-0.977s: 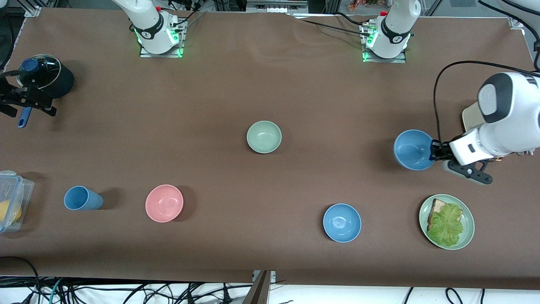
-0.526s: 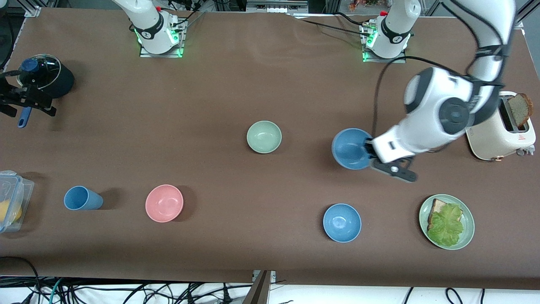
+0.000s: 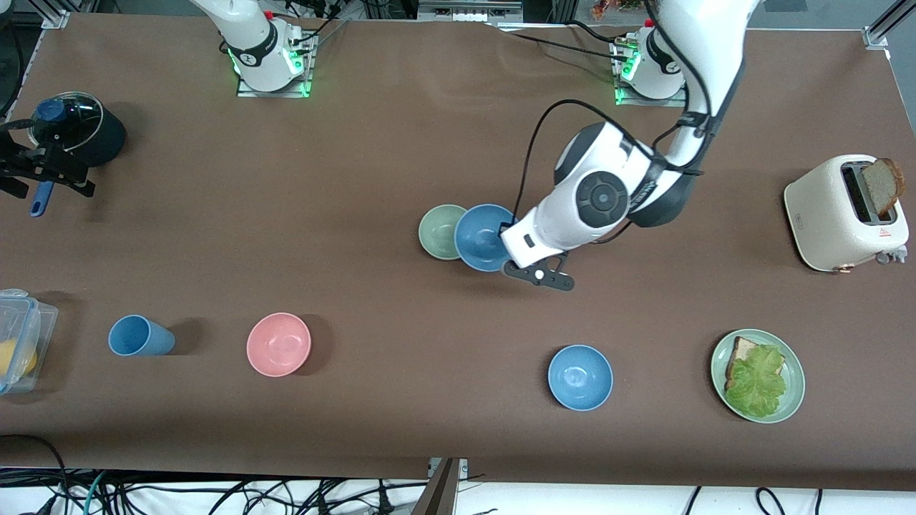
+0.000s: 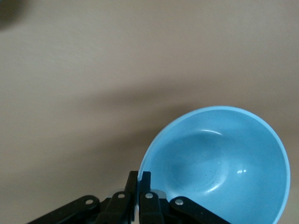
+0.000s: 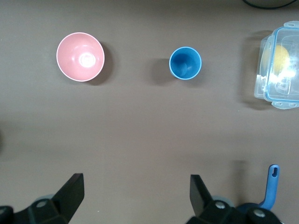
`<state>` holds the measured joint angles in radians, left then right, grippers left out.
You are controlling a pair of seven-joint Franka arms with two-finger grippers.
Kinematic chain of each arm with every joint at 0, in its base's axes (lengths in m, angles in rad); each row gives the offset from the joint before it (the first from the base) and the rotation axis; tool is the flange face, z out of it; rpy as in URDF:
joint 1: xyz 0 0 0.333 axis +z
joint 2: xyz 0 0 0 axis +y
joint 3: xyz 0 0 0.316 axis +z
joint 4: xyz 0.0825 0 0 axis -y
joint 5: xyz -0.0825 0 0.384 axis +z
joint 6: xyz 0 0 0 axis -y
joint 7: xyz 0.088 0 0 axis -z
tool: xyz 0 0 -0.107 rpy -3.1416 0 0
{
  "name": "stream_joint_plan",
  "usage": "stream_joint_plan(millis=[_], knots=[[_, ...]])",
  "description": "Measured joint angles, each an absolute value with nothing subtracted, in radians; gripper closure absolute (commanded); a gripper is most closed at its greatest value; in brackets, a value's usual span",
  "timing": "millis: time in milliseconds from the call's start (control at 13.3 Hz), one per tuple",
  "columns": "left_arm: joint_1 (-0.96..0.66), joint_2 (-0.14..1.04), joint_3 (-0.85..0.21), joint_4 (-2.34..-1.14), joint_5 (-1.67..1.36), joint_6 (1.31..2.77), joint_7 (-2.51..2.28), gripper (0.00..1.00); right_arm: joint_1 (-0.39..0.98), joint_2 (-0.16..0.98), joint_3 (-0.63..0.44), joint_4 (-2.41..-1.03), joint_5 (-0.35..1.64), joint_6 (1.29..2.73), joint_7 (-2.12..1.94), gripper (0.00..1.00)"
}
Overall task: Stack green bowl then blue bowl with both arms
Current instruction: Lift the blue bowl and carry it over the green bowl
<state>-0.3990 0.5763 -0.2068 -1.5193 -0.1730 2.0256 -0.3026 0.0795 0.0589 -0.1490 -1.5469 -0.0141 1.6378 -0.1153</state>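
The green bowl (image 3: 438,230) stands upright at the middle of the table. My left gripper (image 3: 505,244) is shut on the rim of the blue bowl (image 3: 484,236) and holds it in the air, over the table right beside the green bowl. The blue bowl covers the green bowl's edge toward the left arm's end. In the left wrist view my fingers (image 4: 140,179) pinch the blue bowl's (image 4: 219,163) rim. My right gripper (image 3: 28,172) waits open and empty at the right arm's end of the table; its gripper (image 5: 138,191) is over bare table.
A brighter blue bowl (image 3: 580,377), a green plate (image 3: 796,361) with bread and lettuce, a pink bowl (image 3: 278,344) and a blue cup (image 3: 139,335) lie nearer the camera. A toaster (image 3: 844,211), a black pot (image 3: 75,129) and a clear box (image 3: 18,340) stand at the table's ends.
My left gripper has carried the blue bowl from near the toaster toward the middle of the table, up to the green bowl. The right arm has not moved.
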Motion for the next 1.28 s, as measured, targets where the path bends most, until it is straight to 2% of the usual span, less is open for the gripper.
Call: stream_joint_plan(millis=[376, 676, 1278], knots=[[-0.548, 0.618, -0.202, -1.544, -0.149, 2.123, -0.466, 1.00, 0.079, 0.059, -0.149, -1.547, -0.014, 1.638, -0.115, 0.00], [-0.549, 0.666, -0.187, -1.554, -0.072, 2.200, -0.466, 1.00, 0.079, 0.059, -0.149, -1.547, -0.014, 1.638, -0.115, 0.00], [-0.556, 0.691, -0.188, -1.561, -0.044, 2.214, -0.487, 1.00, 0.079, 0.059, -0.149, -1.547, -0.014, 1.638, -0.115, 0.00]])
